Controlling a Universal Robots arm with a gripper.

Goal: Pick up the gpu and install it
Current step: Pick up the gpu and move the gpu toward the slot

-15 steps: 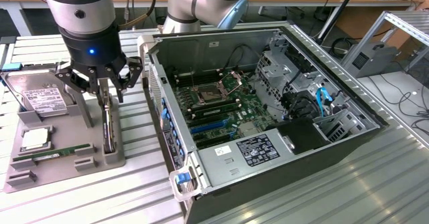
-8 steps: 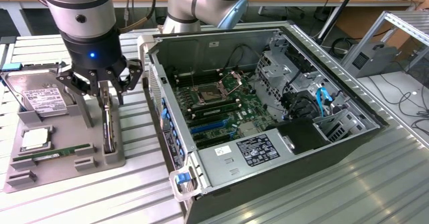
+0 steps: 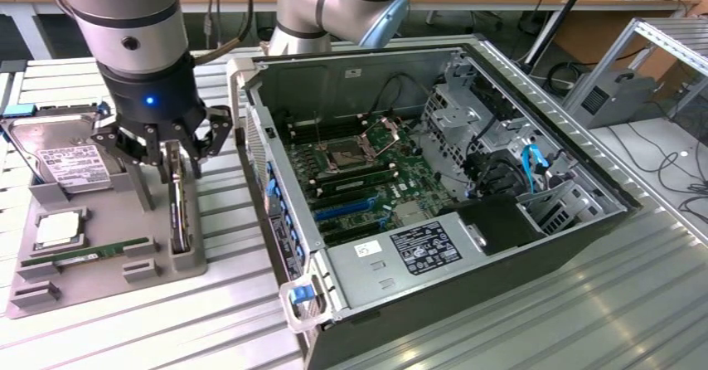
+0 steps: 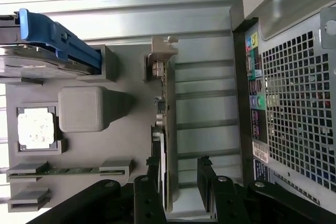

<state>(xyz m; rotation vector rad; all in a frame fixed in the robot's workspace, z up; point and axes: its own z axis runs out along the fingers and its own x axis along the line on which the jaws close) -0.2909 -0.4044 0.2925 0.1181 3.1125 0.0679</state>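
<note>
One card is my job here: the gpu [image 3: 176,216]. It stands on its thin edge in a slot of the gray tray [image 3: 111,280], on the exterior view's left, near the side of the open computer case [image 3: 443,320].

My gripper [image 3: 172,167] is down over the gpu with its jaws open. In the wrist view the gpu [image 4: 164,124] runs in between the fingers [image 4: 210,195] of my gripper [image 4: 181,192]. It is close to one finger, and there is a gap to the other. I am not squeezing it. Its silver bracket [image 4: 161,51] is at the end far from my fingers.

I think the job has only just begun. I am lined up on the card, but it is not picked up. It sits in the tray and not in the computer. The blue slot [image 3: 343,209] on the green board [image 3: 370,167] inside the case has nothing in it.

Other parts sit in the tray too: a hard drive [image 3: 66,167], a square chip [image 3: 55,231] and a thin green memory stick [image 3: 99,252].

Now the writing. The hard drive has a white label and the silver metal panel of the case has a black one with white print. I cannot read the words on either. The back of the case [image 4: 294,103] has small colored marks by the plugs, and I cannot read those either.
</note>
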